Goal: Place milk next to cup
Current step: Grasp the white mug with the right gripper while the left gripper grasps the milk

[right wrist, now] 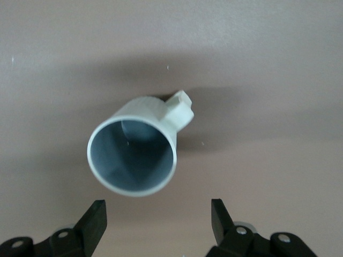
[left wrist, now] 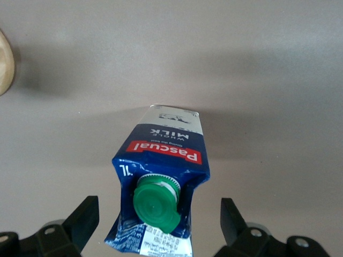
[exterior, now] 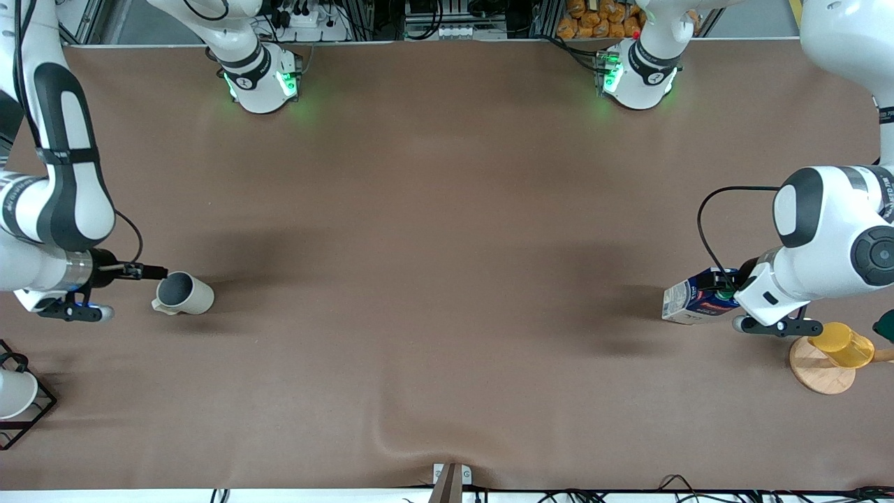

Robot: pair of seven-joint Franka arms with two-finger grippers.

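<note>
The milk (exterior: 698, 302), a dark-blue and white carton with a green cap (left wrist: 155, 204) and a red label mark, stands on the brown table near the left arm's end. My left gripper (exterior: 761, 307) hangs over its top, open, with one finger on each side of the carton (left wrist: 161, 160) and not touching it. The cup (exterior: 184, 294), beige-grey with a grey inside and a small handle, stands near the right arm's end. My right gripper (exterior: 66, 304) is open and empty beside the cup (right wrist: 134, 152), toward the table's end.
A yellow cup (exterior: 841, 344) on a round wooden base (exterior: 814, 374) stands close to the milk, nearer the front camera. A white cup (exterior: 12, 392) sits in a black wire rack (exterior: 38, 412) at the right arm's end.
</note>
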